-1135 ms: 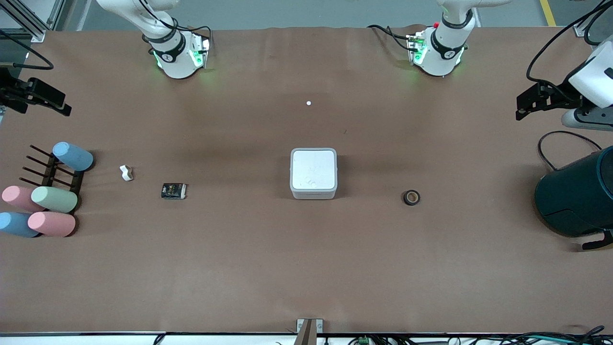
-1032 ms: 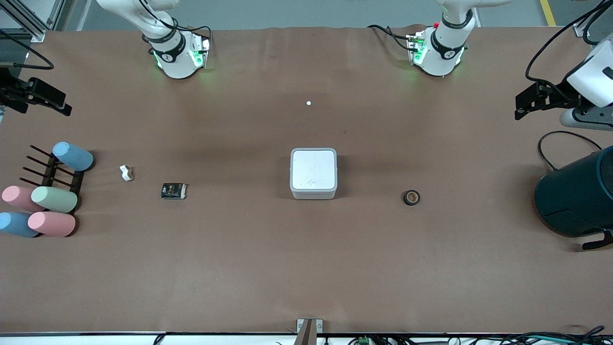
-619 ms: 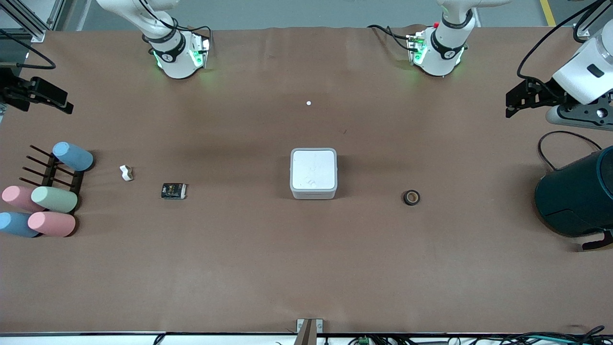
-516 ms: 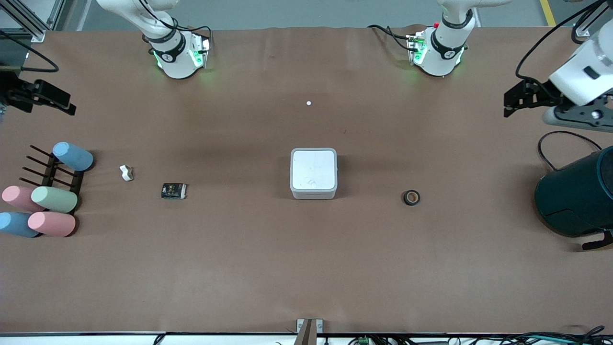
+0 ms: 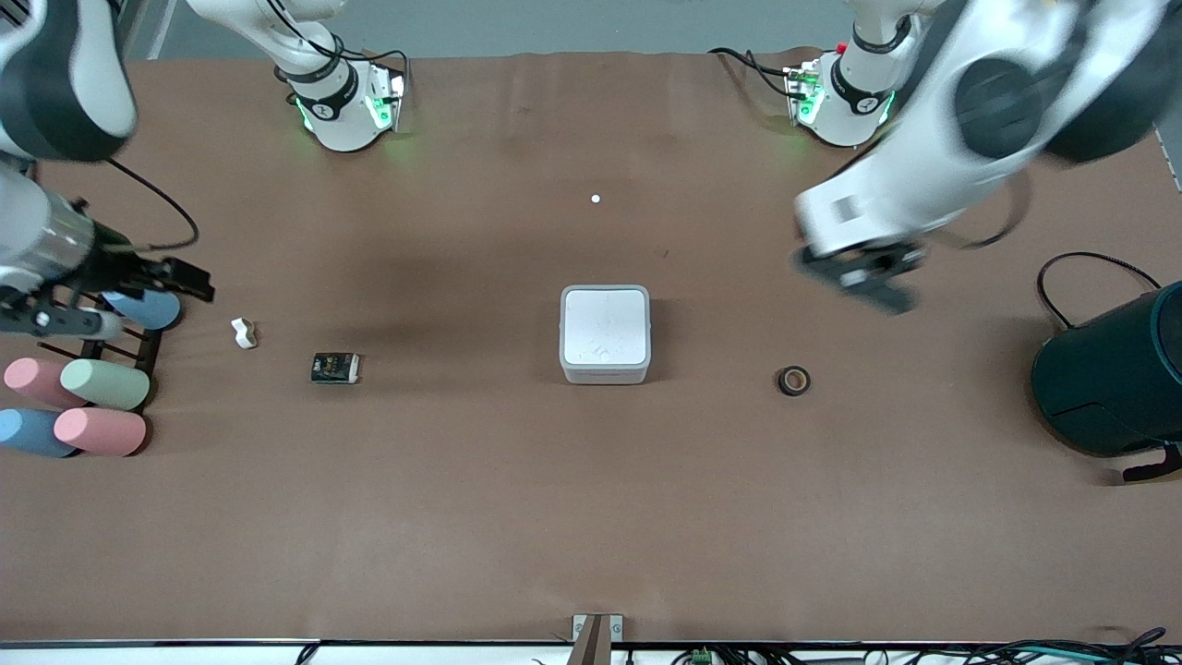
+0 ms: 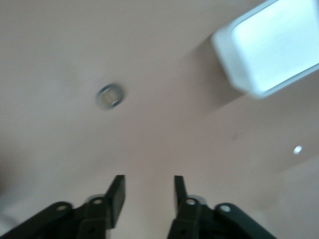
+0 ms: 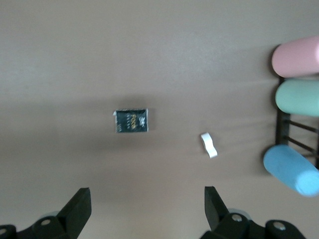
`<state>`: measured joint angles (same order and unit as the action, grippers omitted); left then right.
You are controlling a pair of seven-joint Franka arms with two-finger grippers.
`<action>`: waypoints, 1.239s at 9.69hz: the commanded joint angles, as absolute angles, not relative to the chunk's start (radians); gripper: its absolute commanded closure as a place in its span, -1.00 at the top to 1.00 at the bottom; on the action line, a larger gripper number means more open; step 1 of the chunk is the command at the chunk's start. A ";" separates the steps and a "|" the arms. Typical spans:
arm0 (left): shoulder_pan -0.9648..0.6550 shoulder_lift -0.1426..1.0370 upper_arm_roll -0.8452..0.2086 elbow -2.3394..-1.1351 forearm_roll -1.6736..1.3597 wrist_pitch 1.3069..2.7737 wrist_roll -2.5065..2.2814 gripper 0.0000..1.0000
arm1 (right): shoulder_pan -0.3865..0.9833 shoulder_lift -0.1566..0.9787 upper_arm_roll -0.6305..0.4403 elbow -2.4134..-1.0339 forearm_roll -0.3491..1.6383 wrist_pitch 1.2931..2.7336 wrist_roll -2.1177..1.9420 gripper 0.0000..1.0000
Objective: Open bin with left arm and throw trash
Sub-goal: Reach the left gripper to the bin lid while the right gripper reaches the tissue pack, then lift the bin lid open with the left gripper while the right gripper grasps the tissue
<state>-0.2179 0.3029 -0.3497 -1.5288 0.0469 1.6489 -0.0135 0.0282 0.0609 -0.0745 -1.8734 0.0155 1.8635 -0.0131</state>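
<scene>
The bin (image 5: pixel 605 334) sits mid-table with its flat white lid shut; it also shows in the left wrist view (image 6: pixel 271 47). The tape-roll ring (image 5: pixel 793 380) lies beside it toward the left arm's end. The black packet (image 5: pixel 335 368) and the white scrap (image 5: pixel 244 332) lie toward the right arm's end. My left gripper (image 5: pixel 863 277) is open and empty, in the air over bare table near the ring (image 6: pixel 109 96). My right gripper (image 5: pixel 189 282) is wide open and empty over the rack's edge, beside the scrap (image 7: pixel 209 145) and not far from the packet (image 7: pixel 131 121).
A large dark teal container (image 5: pixel 1113 379) stands at the left arm's end with a black cable (image 5: pixel 1090 268) beside it. Pastel cylinders (image 5: pixel 102 383) lie on a black rack (image 5: pixel 92 337) at the right arm's end. A tiny white dot (image 5: pixel 596 199) lies nearer the robots' bases.
Both arms have swung in from the table's ends. The left gripper has moved toward the bin, to near the tape ring. The right gripper has moved over the rack. The objects have not moved.
</scene>
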 commanded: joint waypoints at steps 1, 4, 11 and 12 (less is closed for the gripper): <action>-0.342 0.568 -0.356 -1.387 0.058 1.785 -0.168 -1.00 | 0.002 0.047 -0.066 -2.046 0.011 2.071 -0.035 1.00; -0.440 0.673 -0.356 -1.364 0.058 2.009 -0.316 -1.00 | 0.029 0.283 -0.061 -2.072 0.029 2.386 0.008 1.00; -0.485 0.771 -0.342 -1.385 0.109 2.262 -0.371 -1.00 | 0.109 0.390 -0.063 -2.075 0.100 2.499 0.031 1.00; -0.483 0.781 -0.339 -1.416 0.161 2.311 -0.399 -1.00 | 0.098 0.390 -0.064 -2.107 0.100 2.511 0.035 1.00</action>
<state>-0.4783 0.7506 -0.3502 -1.3945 0.0969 2.2417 -0.3615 0.1019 0.3923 -0.0597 -2.0761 0.0786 2.5030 0.0267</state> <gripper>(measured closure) 0.991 0.000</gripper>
